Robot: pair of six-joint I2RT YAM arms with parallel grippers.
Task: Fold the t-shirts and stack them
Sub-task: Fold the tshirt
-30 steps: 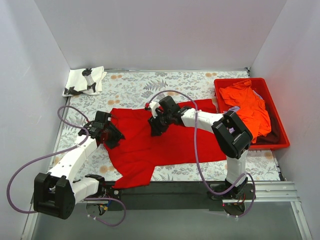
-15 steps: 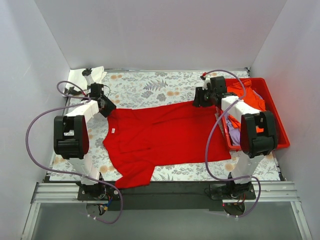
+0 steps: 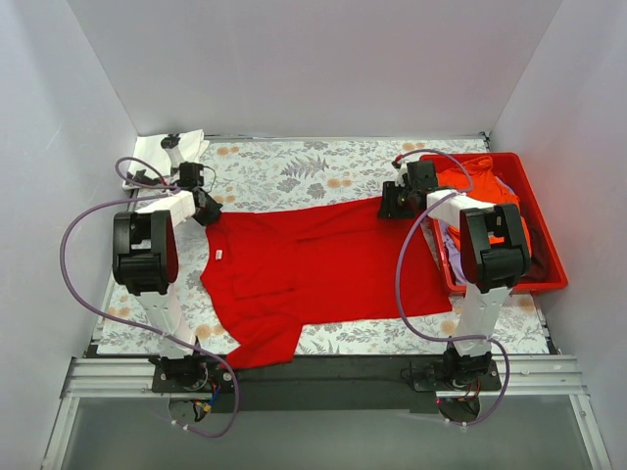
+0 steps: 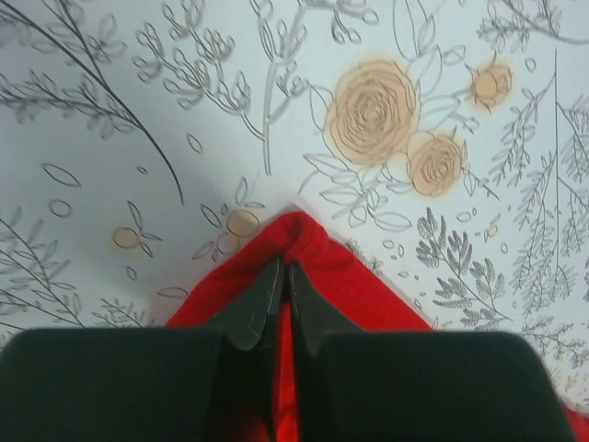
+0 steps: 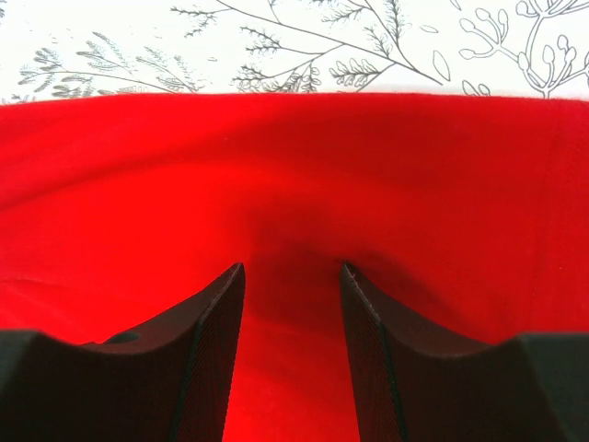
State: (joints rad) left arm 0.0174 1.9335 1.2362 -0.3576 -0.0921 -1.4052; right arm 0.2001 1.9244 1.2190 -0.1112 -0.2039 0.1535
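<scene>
A plain bright red t-shirt (image 3: 323,264) lies spread on the floral table cover, one sleeve hanging toward the near edge. My left gripper (image 3: 209,211) is at the shirt's far left corner; in the left wrist view it (image 4: 283,269) is shut on that red corner (image 4: 308,244). My right gripper (image 3: 387,206) is at the shirt's far right edge; in the right wrist view it (image 5: 293,269) stands open with the red cloth (image 5: 294,166) between and under its fingers. A white t-shirt with black print (image 3: 167,157) lies folded at the far left.
A rigid red tray (image 3: 554,266) at the right holds an orange shirt (image 3: 490,186), a lavender one (image 3: 453,240) and dark cloth. White walls close in the back and both sides. A metal rail runs along the near edge.
Both arms moved from the left side and middle of the red shirt to its far corners. The shirt's far edge now lies stretched out straighter. In the last half second my left gripper closed.
</scene>
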